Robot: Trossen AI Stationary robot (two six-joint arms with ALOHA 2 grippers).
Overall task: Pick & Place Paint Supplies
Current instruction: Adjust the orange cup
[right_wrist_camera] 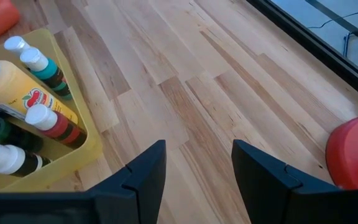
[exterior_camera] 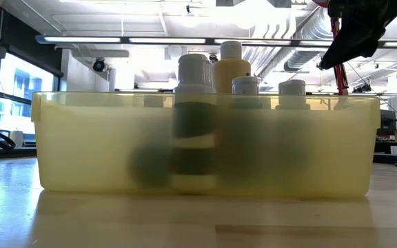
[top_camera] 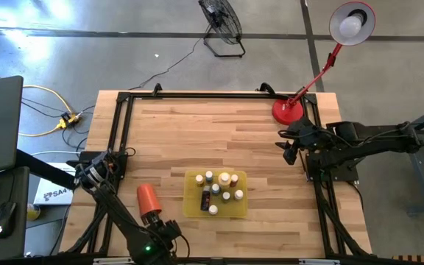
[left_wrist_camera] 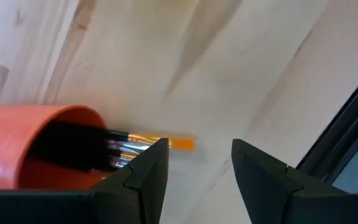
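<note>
Left gripper [left_wrist_camera: 194, 171]: open, empty, at cup [top_camera: 148, 199] mouth, lower left.
Right gripper [right_wrist_camera: 194, 171]: open, empty, right edge.
Risk: cup lies tipped; a nudge may spill brushes [left_wrist_camera: 120, 149].

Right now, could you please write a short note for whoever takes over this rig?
Left gripper: open, empty, low at the mouth of the red cup, which lies on its side with paintbrushes sticking out.
Right gripper: open, empty, raised near the red lamp base.
Paint bottles: all that can be seen are in the yellow tray.
Left: the brushes, not yet picked up.
</note>
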